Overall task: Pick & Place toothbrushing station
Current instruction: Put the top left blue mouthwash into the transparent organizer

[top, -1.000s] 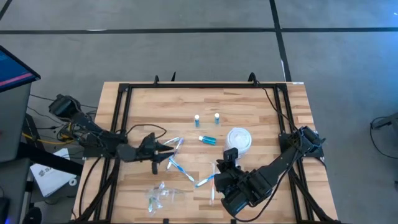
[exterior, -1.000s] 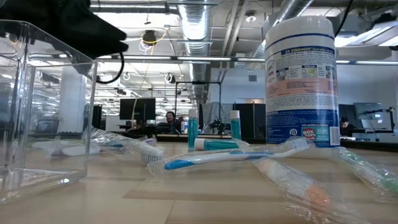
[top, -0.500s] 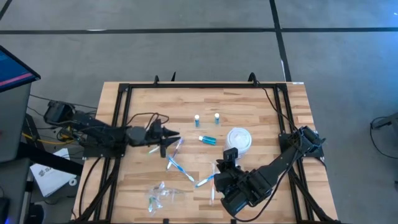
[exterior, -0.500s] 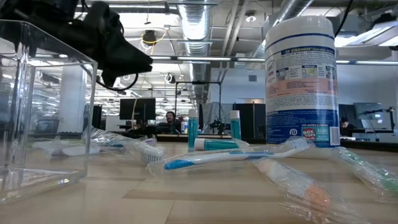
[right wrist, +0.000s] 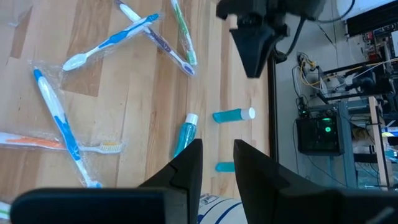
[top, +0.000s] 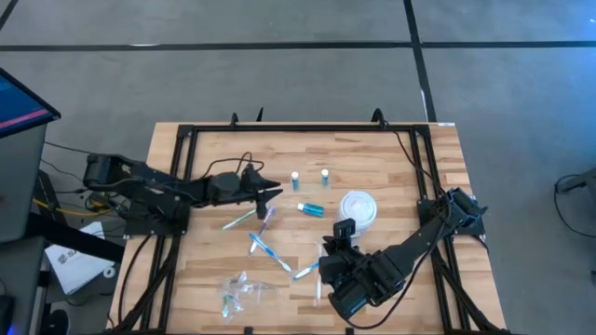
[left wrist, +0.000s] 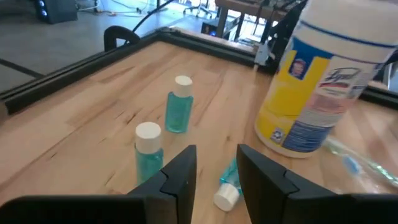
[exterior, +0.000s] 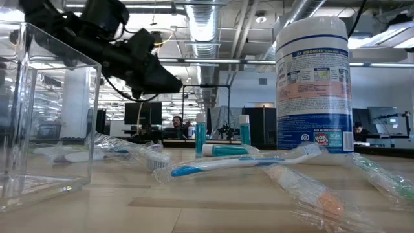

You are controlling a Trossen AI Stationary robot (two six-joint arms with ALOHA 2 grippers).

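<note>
Several slim toothbrushes (top: 265,247) lie flat in the middle of the table, some in clear wrappers (right wrist: 59,118). Two small blue white-capped bottles (top: 294,177) (top: 325,174) stand upright; a third (top: 310,209) lies on its side. My left gripper (top: 276,193) hovers just left of the bottles, pointing at them, with a narrow gap (left wrist: 216,165) between its fingers and nothing in it. My right gripper (top: 328,253) hangs high over the near right part, slightly open (right wrist: 217,155) and holding nothing. A clear plastic container (top: 240,290) rests near the front edge.
A tall white wipes canister (top: 358,207) stands right of the lying bottle, close to my right arm. A black frame (top: 186,140) runs round the tabletop. In the low view the clear container (exterior: 39,110) fills the left foreground. Bare wood lies along the far edge.
My left gripper has swung from above the toothbrushes toward the table's far edge and right, closing in on the bottles while staying at about the same height. The toothbrushes it stood over now show uncovered. My right arm has kept still.
</note>
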